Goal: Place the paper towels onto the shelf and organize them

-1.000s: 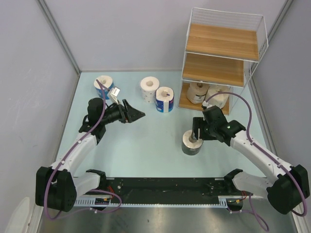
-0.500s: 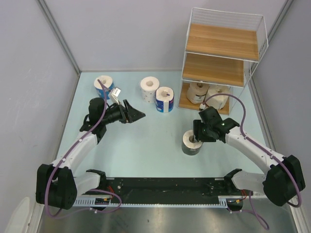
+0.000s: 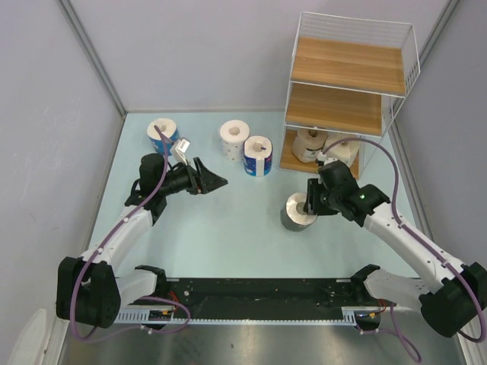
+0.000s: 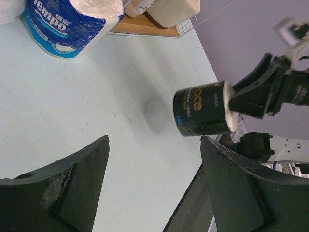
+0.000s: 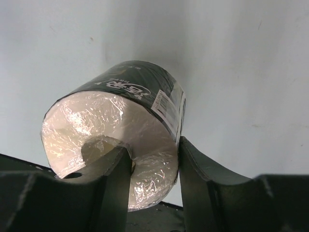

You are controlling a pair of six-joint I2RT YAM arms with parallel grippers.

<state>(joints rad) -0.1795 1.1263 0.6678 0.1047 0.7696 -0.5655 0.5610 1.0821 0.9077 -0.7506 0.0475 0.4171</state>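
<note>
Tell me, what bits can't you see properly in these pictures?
- Left roll on the shelf, top view: partly hidden by the middle board above it.
- Tempo roll, left wrist view: cut off by the top edge.
- Dark roll core, right wrist view: plugged by a finger of the right gripper.
- Far-left blue roll, top view: the left arm's cable crosses it.

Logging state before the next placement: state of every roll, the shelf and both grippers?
dark roll: off table, wall pinched by right gripper
right gripper: shut on dark roll
left gripper: open, empty
centre blue roll: upright on table
left blue roll: upright on table
speckled roll: upright on table
tan roll: on bottom board
cream roll: on bottom board
shelf: upright, upper two boards bare
</note>
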